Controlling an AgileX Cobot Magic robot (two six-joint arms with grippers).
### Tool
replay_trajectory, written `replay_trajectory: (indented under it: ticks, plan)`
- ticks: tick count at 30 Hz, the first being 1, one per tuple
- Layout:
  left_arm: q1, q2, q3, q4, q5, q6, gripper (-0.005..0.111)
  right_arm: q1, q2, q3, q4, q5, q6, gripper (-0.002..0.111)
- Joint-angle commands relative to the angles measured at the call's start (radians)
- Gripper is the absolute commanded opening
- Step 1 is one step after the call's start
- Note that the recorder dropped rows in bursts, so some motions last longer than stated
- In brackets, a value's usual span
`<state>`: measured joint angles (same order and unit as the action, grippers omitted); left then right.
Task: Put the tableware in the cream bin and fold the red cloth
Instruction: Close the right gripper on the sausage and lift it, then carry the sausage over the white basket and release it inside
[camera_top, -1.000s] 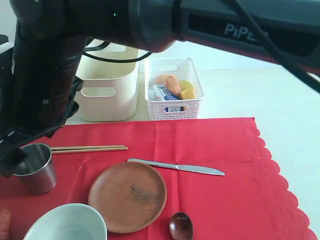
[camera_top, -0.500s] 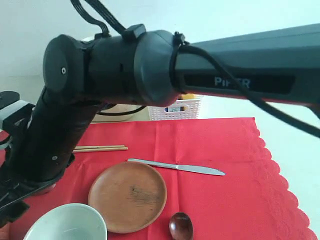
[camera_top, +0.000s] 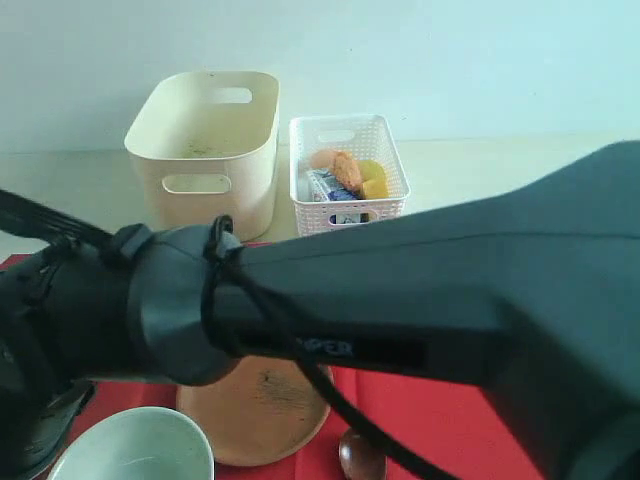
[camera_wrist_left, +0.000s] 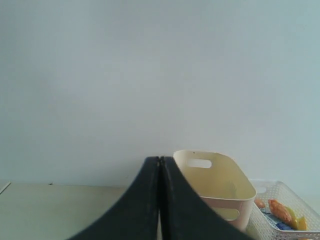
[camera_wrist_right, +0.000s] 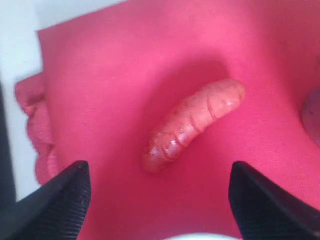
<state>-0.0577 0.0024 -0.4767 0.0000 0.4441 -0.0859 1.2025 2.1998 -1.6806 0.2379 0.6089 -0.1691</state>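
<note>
The right gripper (camera_wrist_right: 159, 172) is open but closing, empty, over a ridged pink sausage (camera_wrist_right: 192, 125) on the bright red cloth (camera_wrist_right: 125, 65). The left gripper (camera_wrist_left: 160, 167) is being held closed on nothing, facing the tall cream plastic bin (camera_wrist_left: 235, 202).

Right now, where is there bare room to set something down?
Free: inside the cream bin, and bare table right of the white basket. Crowded: the basket is full of food; the right arm covers the red cloth; bowl, plate and spoon sit close together.
</note>
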Motion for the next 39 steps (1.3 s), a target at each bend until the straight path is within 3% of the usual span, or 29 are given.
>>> replay_trajectory:
  ticks: [1,16,21,28,39]
  plan:
    - [-0.001,-0.002,-0.03,-0.01,-0.004,0.002,0.0,0.001,0.051,-0.053,-0.035,-0.02,0.061,0.073]
    - [-0.003,-0.002,-0.085,-0.01,-0.004,0.002,0.0,0.001,0.201,-0.188,-0.066,0.003,0.169,0.069]
    - [-0.014,-0.002,-0.085,-0.01,-0.004,0.002,0.0,0.001,0.236,-0.226,-0.072,0.051,0.183,0.049]
    - [-0.014,-0.002,-0.085,-0.01,-0.004,0.002,0.0,0.001,0.206,-0.234,-0.097,0.068,0.198,0.0]
    - [-0.014,-0.002,-0.085,-0.01,-0.004,0.002,0.0,-0.027,-0.064,-0.234,-0.262,0.204,0.198,0.0]
